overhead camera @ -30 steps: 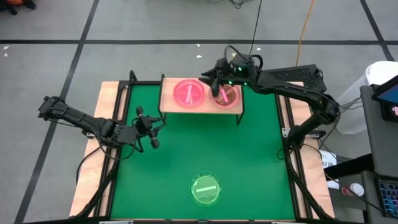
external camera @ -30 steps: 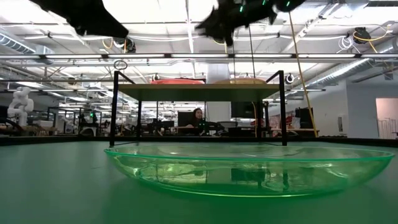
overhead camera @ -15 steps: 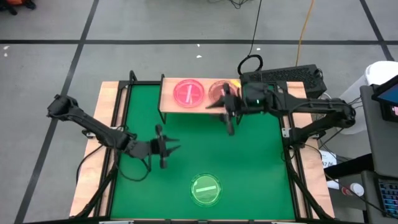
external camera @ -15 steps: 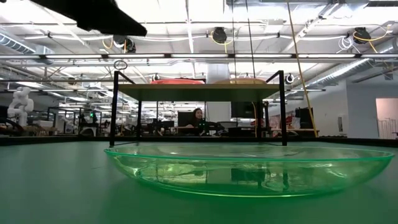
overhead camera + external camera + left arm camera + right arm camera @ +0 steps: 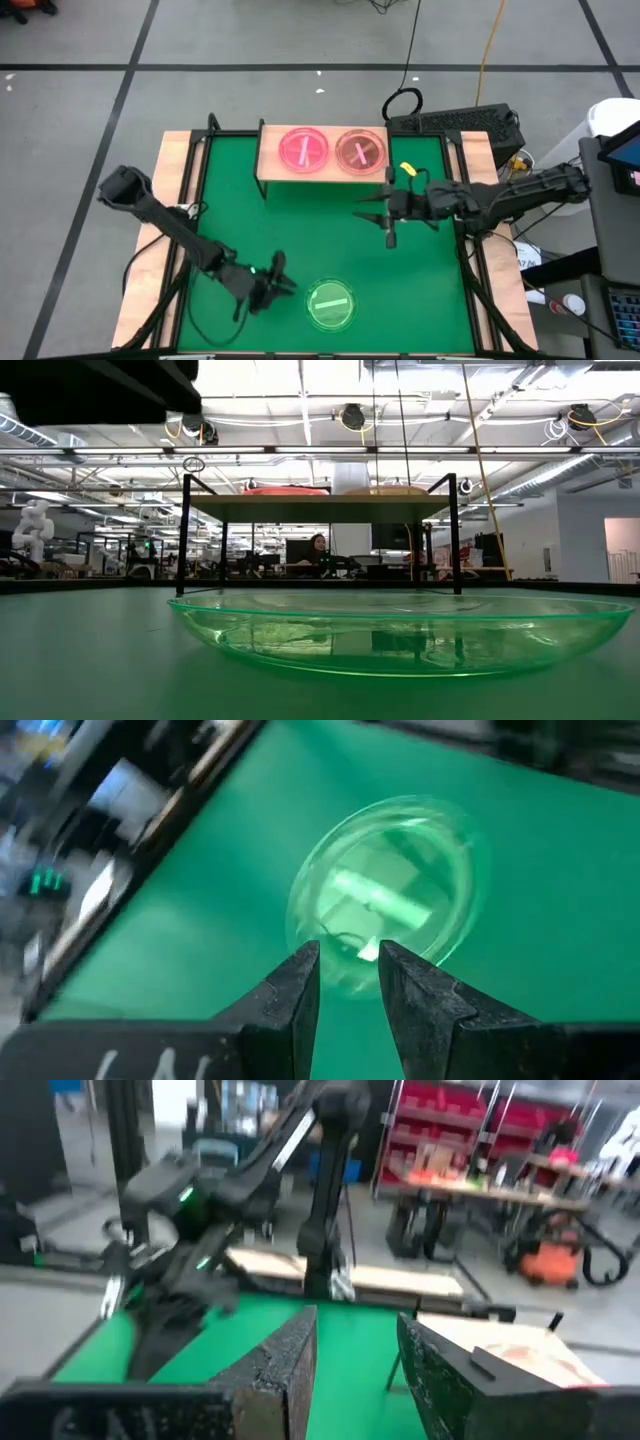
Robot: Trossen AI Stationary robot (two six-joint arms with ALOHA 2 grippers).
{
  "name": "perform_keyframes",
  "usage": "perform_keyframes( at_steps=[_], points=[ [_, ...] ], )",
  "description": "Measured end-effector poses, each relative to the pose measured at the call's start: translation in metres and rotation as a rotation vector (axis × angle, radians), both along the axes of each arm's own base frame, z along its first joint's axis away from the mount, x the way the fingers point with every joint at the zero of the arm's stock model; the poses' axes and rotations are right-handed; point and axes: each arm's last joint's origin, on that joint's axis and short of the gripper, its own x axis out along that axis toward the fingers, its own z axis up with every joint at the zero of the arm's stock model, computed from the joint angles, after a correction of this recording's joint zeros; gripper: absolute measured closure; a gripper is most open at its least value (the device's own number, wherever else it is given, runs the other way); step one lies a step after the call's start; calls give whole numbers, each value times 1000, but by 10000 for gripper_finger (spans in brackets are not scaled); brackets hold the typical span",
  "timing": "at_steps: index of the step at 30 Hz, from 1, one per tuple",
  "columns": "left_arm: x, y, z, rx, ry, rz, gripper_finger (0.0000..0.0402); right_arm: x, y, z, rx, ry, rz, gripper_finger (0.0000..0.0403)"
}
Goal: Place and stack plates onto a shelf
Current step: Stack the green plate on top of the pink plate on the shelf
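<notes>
Green plate [image 5: 331, 304]: lies flat on the green desk [image 5: 420, 290] at its near edge, a bright bar mark in its centre; it fills the foreground of the low view [image 5: 400, 632].
Left gripper [image 5: 280, 286]: just beside the green plate, on its left, low over the desk near the front edge; in the left wrist view the jaws stand a little apart, released, with the plate [image 5: 385, 910] just ahead of the fingertips [image 5: 305, 960] and nothing between them.
Left arm [image 5: 165, 220]: reaches from the desk's left edge toward the front.
Right gripper [image 5: 385, 215]: over the right half of the desk, between the green plate and the shelf, well apart from both; in the right wrist view the jaws stand apart with nothing between them, released.
Right arm [image 5: 500, 195]: comes in from the desk's right edge, roughly level.
Shelf [image 5: 268, 160]: light wooden board on thin black legs at the far side of the desk.
Pink plate [image 5: 303, 150]: on the left half of the shelf, a bright mark in its centre.
Second stack [image 5: 361, 151]: on the right half of the shelf, just beside the pink plate, darker pinkish with a cross mark; how many plates lie in each pile I cannot tell.
Room beyond: a person [image 5: 318, 546] shows under the shelf in the low view.
</notes>
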Motion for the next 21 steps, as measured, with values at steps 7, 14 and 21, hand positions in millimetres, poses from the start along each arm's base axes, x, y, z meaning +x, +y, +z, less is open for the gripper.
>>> perform_keyframes(
  at_steps=[7,14,21],
  points=[
    [28,-37,-14,244,92,-151,289,-27,-5,-13,30,-169,-5,277],
    [39,-55,-50,415,234,-265,289,-36,-7,-11,37,-198,-87,277],
    [58,-56,-61,465,236,-257,289,-36,-5,-12,17,-192,-78,277]
  ],
)
